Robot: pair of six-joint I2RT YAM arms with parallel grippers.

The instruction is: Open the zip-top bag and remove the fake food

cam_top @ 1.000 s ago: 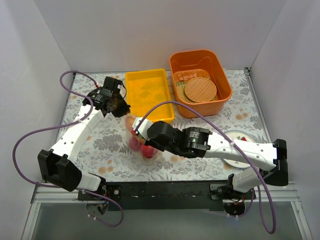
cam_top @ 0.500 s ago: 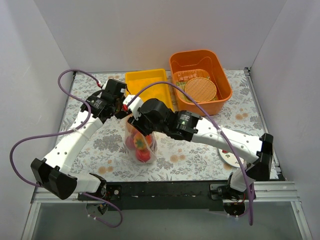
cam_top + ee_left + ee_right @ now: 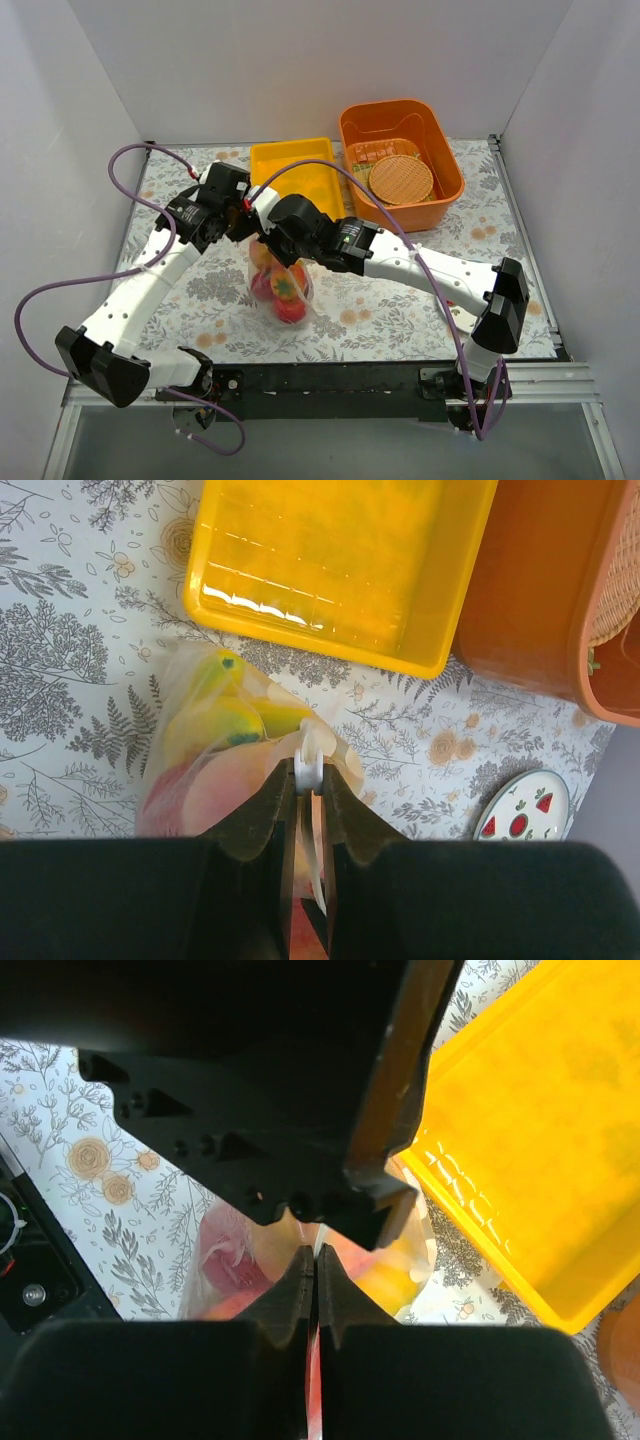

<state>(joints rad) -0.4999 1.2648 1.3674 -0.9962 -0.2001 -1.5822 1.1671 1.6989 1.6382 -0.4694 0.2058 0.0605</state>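
The clear zip-top bag [image 3: 281, 285] hangs above the floral table, held at its top between both grippers. Inside it the fake food [image 3: 285, 290] shows red, yellow and orange; in the left wrist view the fake food [image 3: 215, 730] is yellow and peach. My left gripper [image 3: 310, 772] is shut on the bag's white zip piece [image 3: 310, 760]. Right beside it, my right gripper [image 3: 316, 1252] is shut on a thin edge of the bag, just under the left gripper's black body [image 3: 260, 1090]. From above, the left gripper [image 3: 248, 226] and right gripper [image 3: 268, 233] meet over the bag.
A yellow tray [image 3: 296, 185] lies just behind the bag. To its right an orange bin [image 3: 352, 130] holds a tan woven disc [image 3: 401, 180]. A white plate with red marks [image 3: 520, 808] lies on the table to the right. White walls close in both sides.
My right gripper left the bag's lower part, moved across, opened, and shut again on the bag's top beside the left gripper. The bag now hangs upright between both.
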